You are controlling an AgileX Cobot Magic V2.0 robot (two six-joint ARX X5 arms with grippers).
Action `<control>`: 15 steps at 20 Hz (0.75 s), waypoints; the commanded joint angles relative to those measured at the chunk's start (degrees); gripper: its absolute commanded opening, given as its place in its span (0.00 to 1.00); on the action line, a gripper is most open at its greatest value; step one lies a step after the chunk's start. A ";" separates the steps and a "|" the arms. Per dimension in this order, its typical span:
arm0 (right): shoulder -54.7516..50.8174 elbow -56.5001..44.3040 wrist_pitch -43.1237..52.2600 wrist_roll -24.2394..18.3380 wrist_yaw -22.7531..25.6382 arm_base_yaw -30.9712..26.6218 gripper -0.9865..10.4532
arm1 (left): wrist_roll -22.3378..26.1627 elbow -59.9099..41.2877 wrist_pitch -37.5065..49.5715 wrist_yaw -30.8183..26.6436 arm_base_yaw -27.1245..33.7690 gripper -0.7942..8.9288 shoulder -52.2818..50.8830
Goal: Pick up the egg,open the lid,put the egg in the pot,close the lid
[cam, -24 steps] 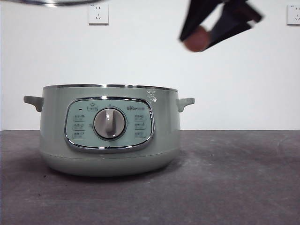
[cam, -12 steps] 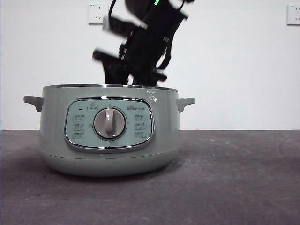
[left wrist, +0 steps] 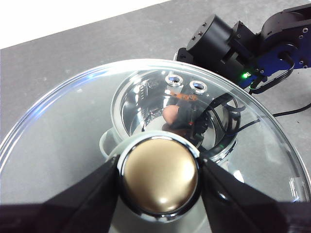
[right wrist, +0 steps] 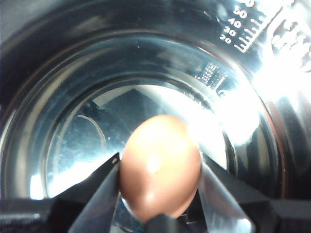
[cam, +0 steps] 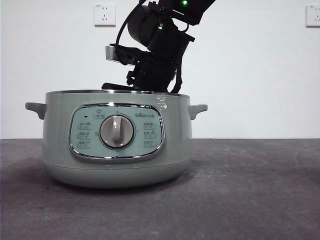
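Right gripper (right wrist: 158, 194) has its two jaws pressed against the sides of the egg (right wrist: 160, 167), which sits between them inside the pot (cam: 117, 140), above its shiny steel bottom. From the front, that arm reaches down steeply from the upper edge, leaning toward the pot's middle, and its lower end disappears behind the pot's rim, so the egg is hidden there. Seen through the glass from the left wrist, the egg (left wrist: 170, 115) shows small and orange within the steel bowl.

Left gripper (left wrist: 159, 177) clamps the round knob of the lid (left wrist: 58, 141) from both sides and holds the lid above the open pot (left wrist: 131, 104), off its rim, out of the front view. The pot stands on the dark grey table (cam: 250, 190).
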 commanded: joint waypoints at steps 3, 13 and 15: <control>1.62 -0.37 -2.78 0.70 -0.74 0.31 0.43 | -0.55 1.05 2.40 0.15 0.09 0.07 -0.59; -23.69 0.07 -7.23 2.05 14.67 -0.59 0.42 | 0.04 1.05 6.12 0.83 0.09 0.07 4.26; -33.70 0.07 -9.84 3.67 17.51 -1.44 0.42 | 1.46 1.05 9.01 1.14 0.07 0.07 8.50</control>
